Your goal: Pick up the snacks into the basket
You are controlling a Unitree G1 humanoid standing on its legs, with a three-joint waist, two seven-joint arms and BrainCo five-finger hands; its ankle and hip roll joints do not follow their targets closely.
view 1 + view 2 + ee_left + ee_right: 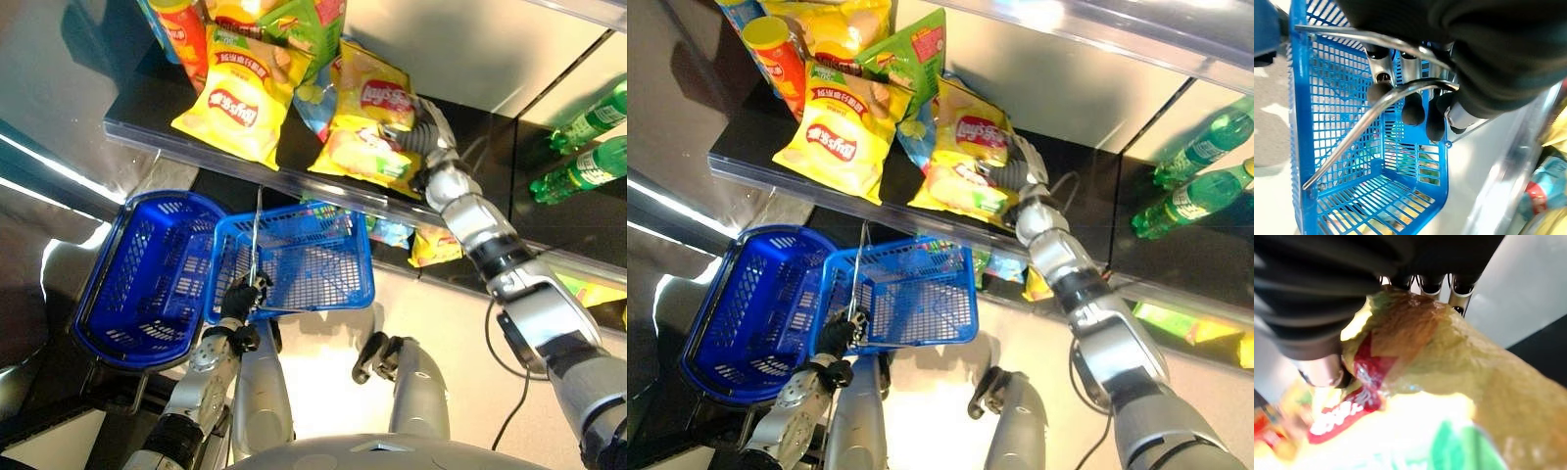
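A yellow chips bag (364, 125) lies at the front of the dark shelf (137, 122), on top of other snack bags. My right hand (423, 132) reaches onto the shelf and is shut on this bag's right edge. In the right wrist view the fingers (1432, 284) curl over the bag (1449, 382) and the thumb (1322, 374) presses from the other side. Below the shelf hangs a blue plastic basket (304, 259), tilted with its mouth toward me. My left hand (240, 296) is shut on the basket's metal handle (1381, 98).
More snacks crowd the shelf: a larger yellow chips bag (235, 103), a green bag (306, 24), a red can (186, 34). Green bottles (588, 147) stand at the right. Bags (433, 245) sit on the lower shelf. A second blue basket shape (137, 279) shows at the left.
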